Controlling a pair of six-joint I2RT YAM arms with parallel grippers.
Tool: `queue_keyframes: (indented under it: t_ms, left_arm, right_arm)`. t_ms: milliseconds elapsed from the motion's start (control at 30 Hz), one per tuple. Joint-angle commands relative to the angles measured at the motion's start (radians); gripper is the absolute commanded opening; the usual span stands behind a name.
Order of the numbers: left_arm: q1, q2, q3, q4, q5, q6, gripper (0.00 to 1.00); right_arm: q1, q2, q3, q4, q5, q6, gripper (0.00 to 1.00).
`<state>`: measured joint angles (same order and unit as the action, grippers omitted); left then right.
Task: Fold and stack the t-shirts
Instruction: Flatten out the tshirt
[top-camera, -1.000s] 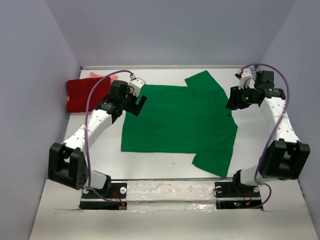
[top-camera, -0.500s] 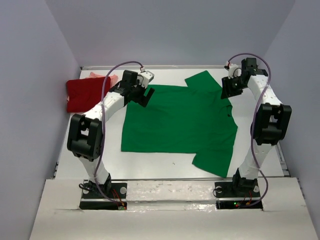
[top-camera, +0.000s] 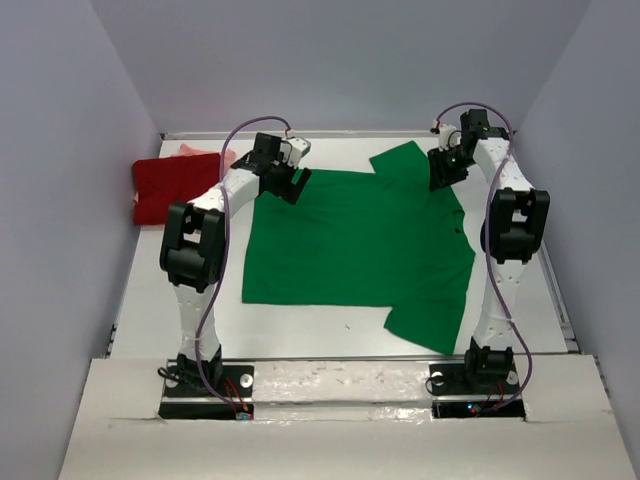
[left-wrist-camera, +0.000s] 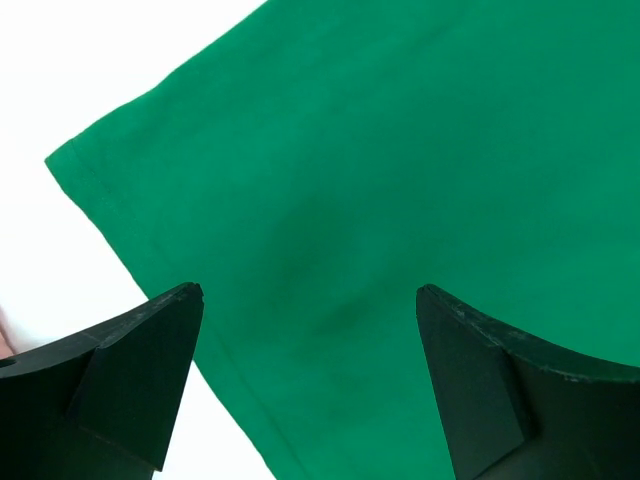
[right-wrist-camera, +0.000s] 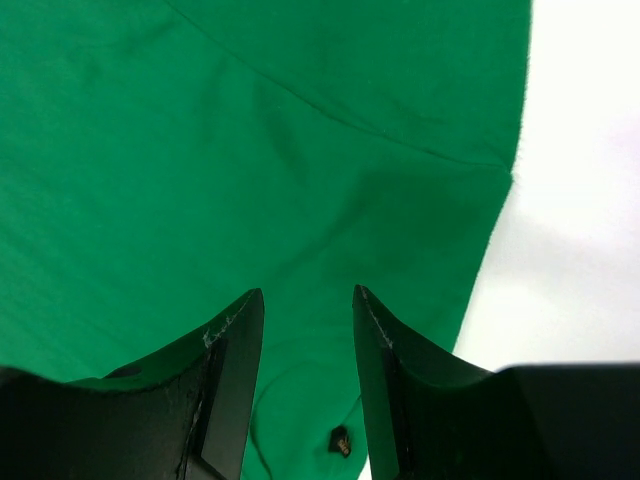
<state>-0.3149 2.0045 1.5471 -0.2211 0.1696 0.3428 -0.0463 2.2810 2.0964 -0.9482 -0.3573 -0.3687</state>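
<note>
A bright green t-shirt (top-camera: 355, 240) lies spread flat across the table's middle, one sleeve pointing to the far edge and one to the near right. My left gripper (top-camera: 296, 183) hovers over its far left corner, jaws wide open with nothing between them; in the left wrist view that gripper (left-wrist-camera: 310, 295) frames the green cloth (left-wrist-camera: 400, 150) and its hem corner. My right gripper (top-camera: 440, 173) hangs over the far right shoulder, jaws partly apart and empty; seen from the right wrist, it (right-wrist-camera: 308, 292) sits above green cloth (right-wrist-camera: 200, 150). A folded dark red t-shirt (top-camera: 165, 190) rests at far left, a salmon-pink t-shirt (top-camera: 203, 153) peeking behind it.
The white table (top-camera: 254, 299) is boxed in by pale walls at the left, back and right. A small dark tag (right-wrist-camera: 340, 440) shows on the green cloth near the right gripper's fingers. Both arm bases stand at the near edge.
Both arms have stretched out toward the far edge. The left gripper moved right and farther onto the shirt's far left corner; the right gripper moved left and farther, to the far sleeve.
</note>
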Motion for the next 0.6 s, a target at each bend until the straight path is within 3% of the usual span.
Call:
queue_keyframes:
  t_ms: [0,200,433,567]
  left_arm:
    - [0.043,0.039,0.093,-0.012,0.011,0.013,0.99]
    - [0.085,0.128,0.196,-0.043,0.025,0.027,0.99]
    - [0.131,0.318,0.485,-0.236,0.172,0.013,0.99]
    - [0.145,0.339,0.508,-0.245,0.228,-0.005,0.99]
  right_arm:
    - [0.010,0.047,0.073,-0.026,0.044,-0.015,0.46]
    - [0.010,0.087,0.122,-0.024,0.060,-0.019,0.46]
    - [0.010,0.101,0.136,-0.026,0.070,-0.016,0.46]
    - [0.010,0.110,0.126,-0.023,0.086,-0.015,0.47]
